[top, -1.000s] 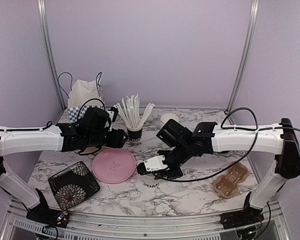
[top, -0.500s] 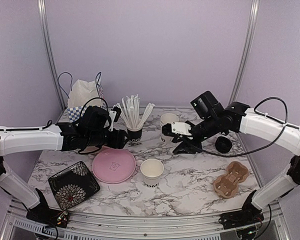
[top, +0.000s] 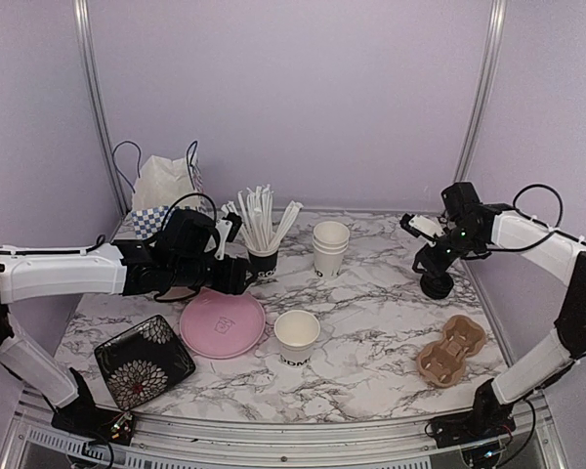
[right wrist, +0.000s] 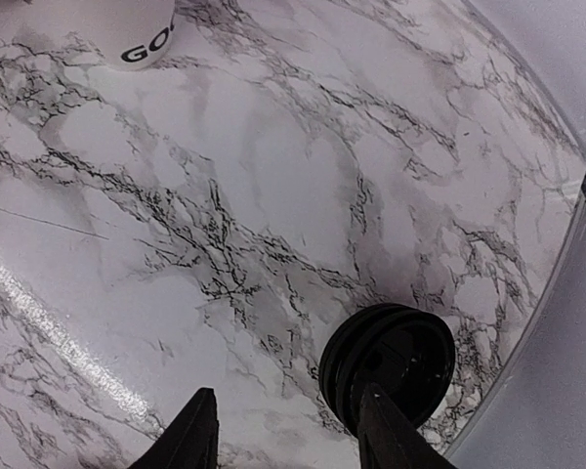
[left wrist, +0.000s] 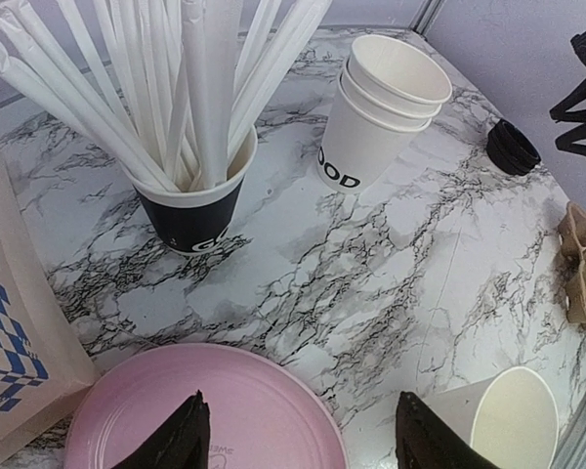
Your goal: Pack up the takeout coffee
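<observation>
Lids point(right wrist: 388, 366) near open right pincer point(right wrist: 288, 391)

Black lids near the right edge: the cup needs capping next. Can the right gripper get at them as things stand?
Probably yes: the right gripper hangs open right above the lids, and nothing lies between them.

Right claw point(right wrist: 288, 435) now at black lids point(right wrist: 391, 369)

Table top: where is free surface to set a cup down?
Bare marble lies between the single cup and the cardboard carrier, and between the cup stack and the black lids. The left side is crowded: pink plate, stick cup, bag.
</observation>
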Robot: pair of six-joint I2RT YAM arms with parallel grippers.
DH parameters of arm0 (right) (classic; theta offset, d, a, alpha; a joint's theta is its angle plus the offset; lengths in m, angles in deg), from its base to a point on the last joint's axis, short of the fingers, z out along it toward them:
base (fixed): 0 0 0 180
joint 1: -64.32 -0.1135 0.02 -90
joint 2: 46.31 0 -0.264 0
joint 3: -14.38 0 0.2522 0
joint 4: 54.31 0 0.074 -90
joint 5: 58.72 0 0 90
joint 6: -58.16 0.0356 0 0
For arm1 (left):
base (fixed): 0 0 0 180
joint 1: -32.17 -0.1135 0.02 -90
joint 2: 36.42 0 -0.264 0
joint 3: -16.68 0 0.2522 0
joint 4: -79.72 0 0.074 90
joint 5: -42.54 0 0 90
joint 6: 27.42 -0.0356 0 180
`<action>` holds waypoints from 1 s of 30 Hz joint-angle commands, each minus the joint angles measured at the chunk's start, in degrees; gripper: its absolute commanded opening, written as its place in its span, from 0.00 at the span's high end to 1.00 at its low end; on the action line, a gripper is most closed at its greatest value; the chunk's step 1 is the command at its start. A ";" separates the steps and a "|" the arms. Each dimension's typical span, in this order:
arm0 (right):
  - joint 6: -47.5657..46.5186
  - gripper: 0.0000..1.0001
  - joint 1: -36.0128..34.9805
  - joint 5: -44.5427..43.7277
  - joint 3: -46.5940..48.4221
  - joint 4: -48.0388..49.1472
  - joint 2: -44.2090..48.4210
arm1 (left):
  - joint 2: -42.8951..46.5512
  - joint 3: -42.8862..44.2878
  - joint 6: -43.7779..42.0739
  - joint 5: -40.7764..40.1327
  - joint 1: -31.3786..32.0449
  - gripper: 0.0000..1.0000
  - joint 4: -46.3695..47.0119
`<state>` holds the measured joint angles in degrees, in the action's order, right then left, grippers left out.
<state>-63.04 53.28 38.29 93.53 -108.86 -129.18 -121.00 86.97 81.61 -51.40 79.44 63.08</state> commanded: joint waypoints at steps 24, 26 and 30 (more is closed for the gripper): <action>5.00 0.68 8.21 -3.50 3.09 5.50 -15.95 | -0.01 -0.19 1.43 2.68 0.72 0.33 2.30; 5.20 0.73 8.32 -3.20 3.12 5.59 -16.22 | 0.02 -0.27 1.38 2.71 0.74 0.33 2.35; 5.53 0.79 8.41 -3.09 3.25 5.67 -16.27 | 0.04 -0.50 1.46 2.71 0.72 0.33 2.35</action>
<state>-58.34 61.03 35.07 94.86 -104.49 -145.31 -121.04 86.93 82.94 -48.96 79.92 64.35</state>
